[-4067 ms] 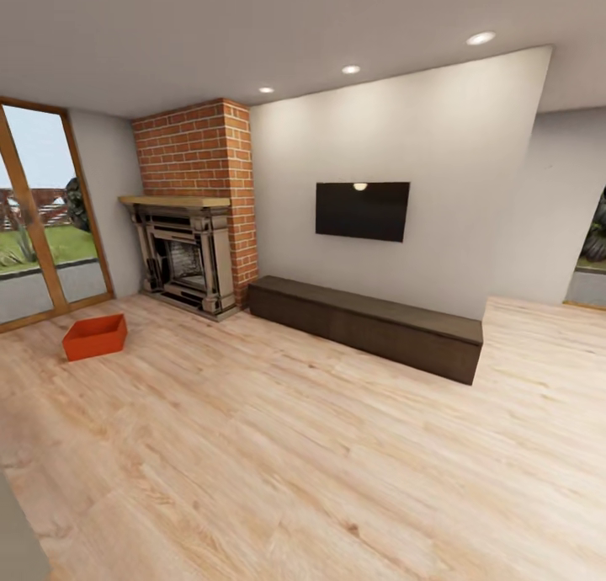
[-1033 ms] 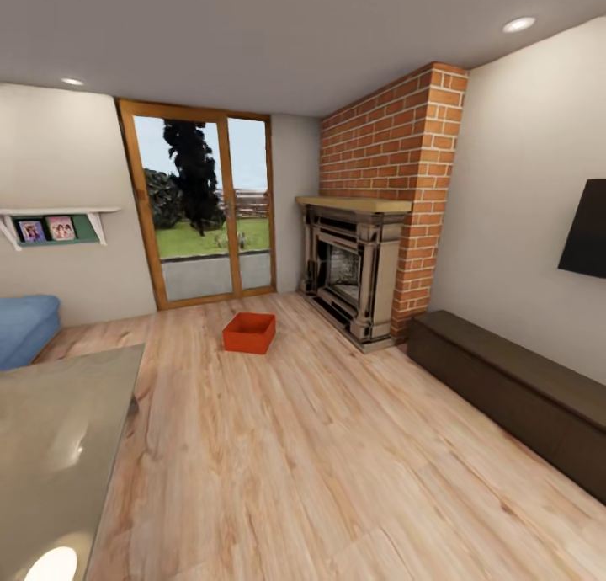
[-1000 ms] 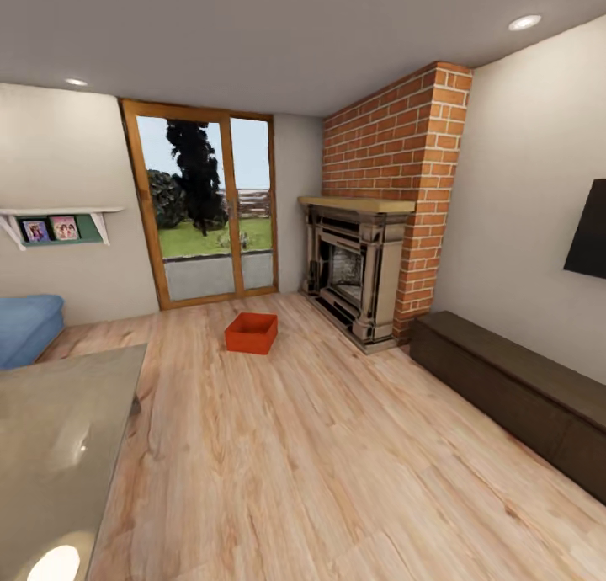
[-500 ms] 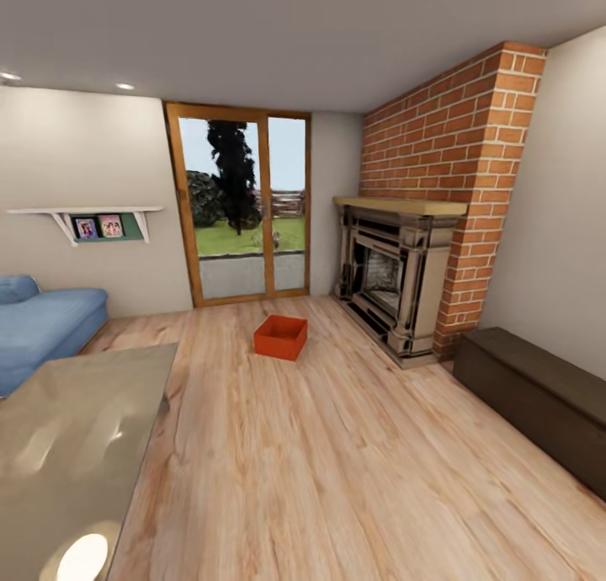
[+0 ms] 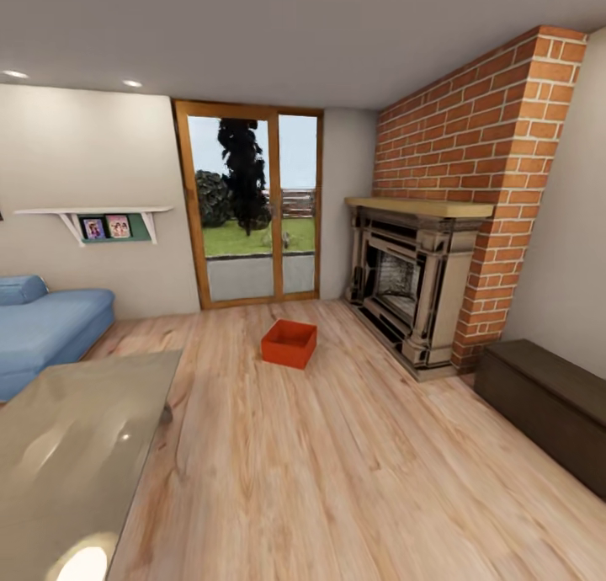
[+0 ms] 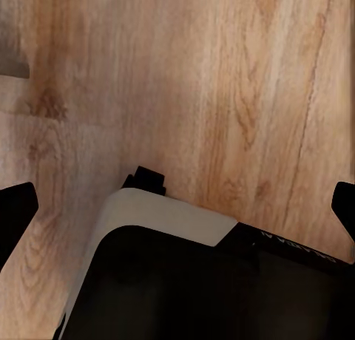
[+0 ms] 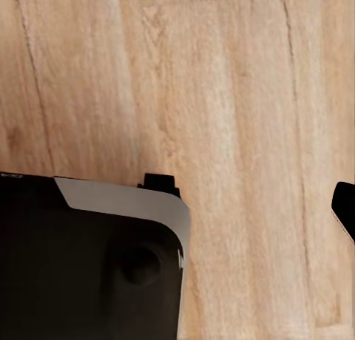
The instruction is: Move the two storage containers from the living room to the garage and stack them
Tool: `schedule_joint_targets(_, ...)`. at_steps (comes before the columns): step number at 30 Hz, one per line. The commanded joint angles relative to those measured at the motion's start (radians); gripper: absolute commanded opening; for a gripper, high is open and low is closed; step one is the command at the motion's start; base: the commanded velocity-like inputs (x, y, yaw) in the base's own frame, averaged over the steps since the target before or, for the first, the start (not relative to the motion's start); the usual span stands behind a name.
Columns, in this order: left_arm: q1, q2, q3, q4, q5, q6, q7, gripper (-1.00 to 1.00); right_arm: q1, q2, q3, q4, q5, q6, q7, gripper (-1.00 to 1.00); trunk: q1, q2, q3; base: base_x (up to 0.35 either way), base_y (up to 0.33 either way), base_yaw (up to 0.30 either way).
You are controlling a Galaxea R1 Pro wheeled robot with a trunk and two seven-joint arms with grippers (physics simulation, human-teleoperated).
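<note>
Orange-red plastic, by its look, is forming the one storage container lying on the light plank floor of the living room, at about 12 o'clock from the robot and well apart from it, before the glazed door. Judged from its plain, thin-looking walls, it is likely light and stiff, though smooth enough to slip; an opposing grip on two rims seems the safest hold. Going left to right: a blue sofa is sitting at 10 o'clock, a glossy tabletop is lying close at 8 o'clock, the brick fireplace is standing at 1 o'clock, and a low dark bench is running at 3 o'clock. The tabletop's corner is crowding the left of the approach. In the wrist views, the left gripper is showing dark tips far apart, so its claw is spread; the right gripper cannot be judged.
</note>
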Motion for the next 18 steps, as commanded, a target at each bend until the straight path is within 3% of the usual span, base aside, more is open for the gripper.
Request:
schedule_joint_targets(1,-0.001,0.000,-0.009,0.000,0.008,0.000,0.003,1.00,-0.001,0.000,0.009,0.003,-0.010,-0.006,-0.001,1.00,0.001,-0.001,-0.001,0.322,0.000,0.003)
schedule_joint_targets(18,-0.001,0.000,-0.008,0.000,0.008,0.000,0.003,1.00,-0.001,-0.001,0.011,0.003,-0.009,-0.003,0.001,1.00,0.001,-0.001,-0.001,0.322,0.000,0.000)
